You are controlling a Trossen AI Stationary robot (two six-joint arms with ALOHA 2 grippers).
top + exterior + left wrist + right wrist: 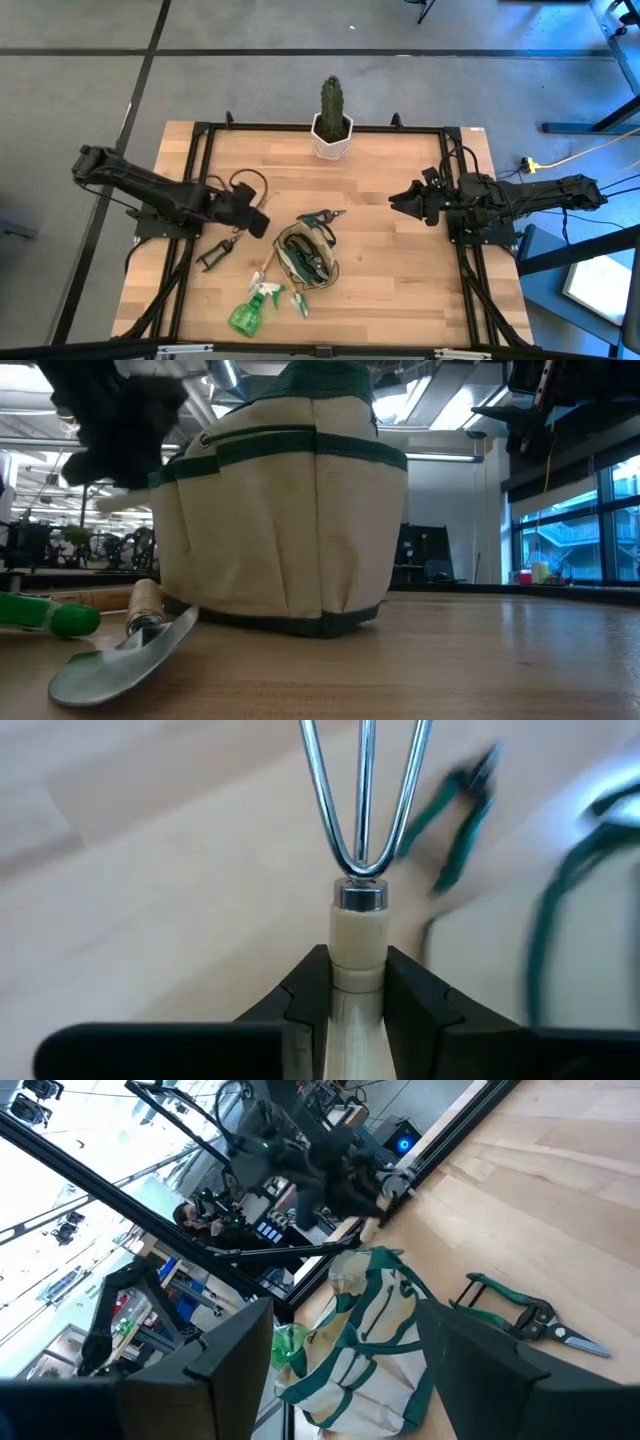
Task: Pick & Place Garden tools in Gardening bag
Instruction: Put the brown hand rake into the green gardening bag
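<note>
Fork point(363, 810) is clamped by its wooden handle in the left gripper point(357, 982), prongs forward for carrying to the bag point(308, 256) just beside; right gripper point(398, 200) waits unclenched, well apart.

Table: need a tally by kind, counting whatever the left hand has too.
Shears: 2 (green-handled, dark)
Spray bottle: 1
Trowels: 2
Fork: 1, gripped in the left hand
Bag: 1
Cactus in pot: 1
Total: 8. The bag's contents can't be counted.
</note>
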